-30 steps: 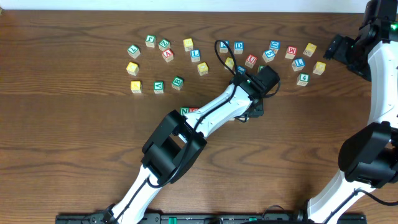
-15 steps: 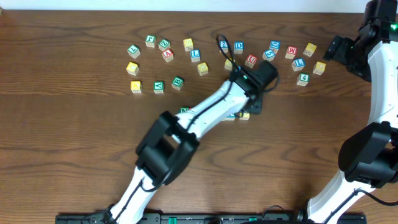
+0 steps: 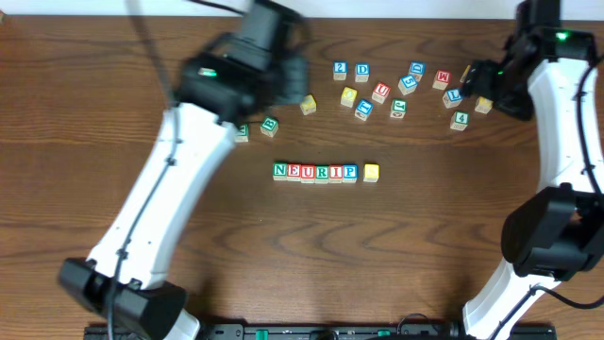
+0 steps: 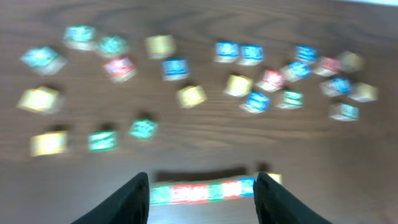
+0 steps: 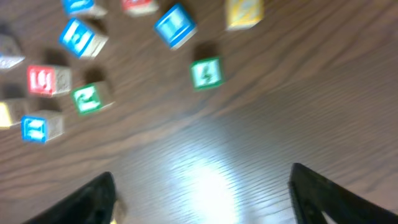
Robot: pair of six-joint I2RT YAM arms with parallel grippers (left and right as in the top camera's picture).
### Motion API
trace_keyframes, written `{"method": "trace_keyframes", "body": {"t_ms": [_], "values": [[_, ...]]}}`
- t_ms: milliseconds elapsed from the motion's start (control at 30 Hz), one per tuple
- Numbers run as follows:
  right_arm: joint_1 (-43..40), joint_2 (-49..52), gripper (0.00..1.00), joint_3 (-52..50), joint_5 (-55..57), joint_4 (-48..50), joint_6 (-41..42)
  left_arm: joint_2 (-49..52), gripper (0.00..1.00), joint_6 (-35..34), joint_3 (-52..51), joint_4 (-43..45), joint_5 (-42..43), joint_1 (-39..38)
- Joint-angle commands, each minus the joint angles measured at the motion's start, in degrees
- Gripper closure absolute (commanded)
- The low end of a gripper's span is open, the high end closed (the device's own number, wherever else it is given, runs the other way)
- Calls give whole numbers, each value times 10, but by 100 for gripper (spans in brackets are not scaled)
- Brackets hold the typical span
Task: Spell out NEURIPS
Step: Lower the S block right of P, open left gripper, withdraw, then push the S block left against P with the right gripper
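Six cubes form the NEURIP row (image 3: 315,172); the seventh cube (image 3: 371,172) at its 3 o'clock end shows plain yellow, no S; left gripper (image 4: 202,180) and right gripper (image 5: 202,177) are both open and empty.

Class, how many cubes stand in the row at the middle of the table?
7: N, E, U, R, I, P left to right, touching; a yellow-topped cube just beyond P. None hidden.
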Motion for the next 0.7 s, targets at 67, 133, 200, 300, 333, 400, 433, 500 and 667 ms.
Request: {"method": "trace_keyframes", "body": {"t_ms": [67,133,200,300,333,400,433,500,667], "values": [[60,4,34,-62,-55,4,-11,19,47,27,-8,-33,-7,107],[83,4,41,-91,-64,14,-11,24,47,27,-17,-32,-7,136],[106,4,48,-121,-66,31,-10,30,47,27,-23,-31,-7,157],[137,4,58,-160,-68,61,-1,42,47,27,-26,-30,-7,176],[146,4,61,-171,-71,72,3,47,47,27,-26,-30,-7,180],[165,4,67,-194,-76,99,3,56,47,27,-26,-29,-7,183],[174,4,69,-204,-77,111,3,60,47,27,-26,-28,-7,183],[190,4,73,-222,-76,135,3,68,47,27,-26,-27,-7,183],[215,4,83,-252,-62,186,25,86,47,26,-26,-28,-7,183]]}}
